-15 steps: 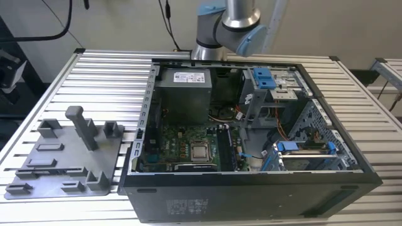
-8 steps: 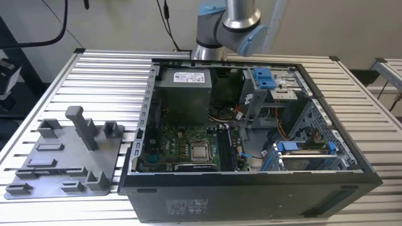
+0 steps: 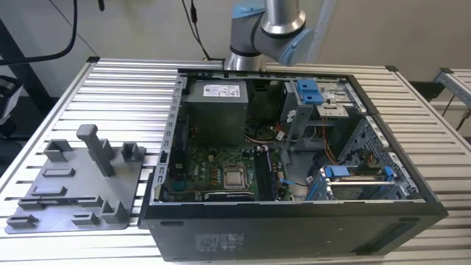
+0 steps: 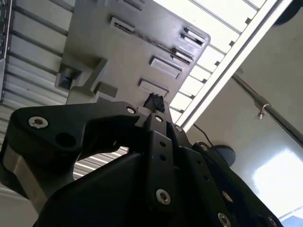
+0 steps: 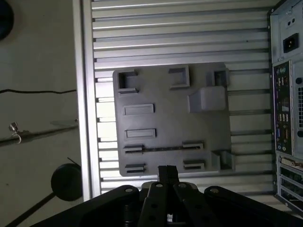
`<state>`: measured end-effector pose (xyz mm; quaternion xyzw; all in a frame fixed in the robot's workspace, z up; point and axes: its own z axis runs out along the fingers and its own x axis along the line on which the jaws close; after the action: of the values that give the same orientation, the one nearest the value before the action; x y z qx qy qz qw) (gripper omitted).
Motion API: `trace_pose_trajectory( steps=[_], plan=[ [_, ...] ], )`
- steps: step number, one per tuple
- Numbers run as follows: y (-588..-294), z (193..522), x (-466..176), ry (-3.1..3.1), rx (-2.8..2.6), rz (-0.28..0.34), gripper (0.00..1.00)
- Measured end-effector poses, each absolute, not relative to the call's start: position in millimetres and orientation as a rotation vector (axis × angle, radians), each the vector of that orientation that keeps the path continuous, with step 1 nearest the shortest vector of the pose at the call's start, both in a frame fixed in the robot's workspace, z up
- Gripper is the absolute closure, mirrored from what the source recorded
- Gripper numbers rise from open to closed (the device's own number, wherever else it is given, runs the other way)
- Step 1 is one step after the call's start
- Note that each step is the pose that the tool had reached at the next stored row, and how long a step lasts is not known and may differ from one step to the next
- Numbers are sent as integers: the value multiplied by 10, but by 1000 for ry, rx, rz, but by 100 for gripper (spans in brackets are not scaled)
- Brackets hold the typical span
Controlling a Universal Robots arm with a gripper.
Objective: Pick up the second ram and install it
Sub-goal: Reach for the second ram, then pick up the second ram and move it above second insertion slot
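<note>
From where I stand the fixture plate (image 3: 74, 182) lies in the lower left of the exterior view, on the ribbed table (image 3: 125, 94) beside the open computer case (image 3: 294, 221). In both wrist views the gripper (image 5: 166, 174) hangs above that plate. Its fingers are drawn together at the tip, and I can see nothing clamped between them.

The second ram (image 5: 163, 148) looks to be the thin dark line running between two grey holders on the plate. It seems to stand on its edge, one row in from the plate's border nearest the gripper (at this angle I would not swear to it). Its long axis runs along the table's ribs, so one end points toward the case and the other away from it, with its narrow edge facing up.

The step in hand seems to be the pick-up, and it has barely begun. To do it well, I'd say the jaws should open across the stick's thin faces. The gripper should come down square over its middle and lift it straight out without tilting, so it doesn't bind in the holders
</note>
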<state>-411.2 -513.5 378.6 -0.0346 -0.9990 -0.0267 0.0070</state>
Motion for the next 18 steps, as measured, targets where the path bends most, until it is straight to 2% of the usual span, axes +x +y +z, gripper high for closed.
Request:
trace_pose_trajectory(
  steps=[18],
  plan=[
    [-5135,3785,-4111,-3125,-50,-83,89]
  ],
)
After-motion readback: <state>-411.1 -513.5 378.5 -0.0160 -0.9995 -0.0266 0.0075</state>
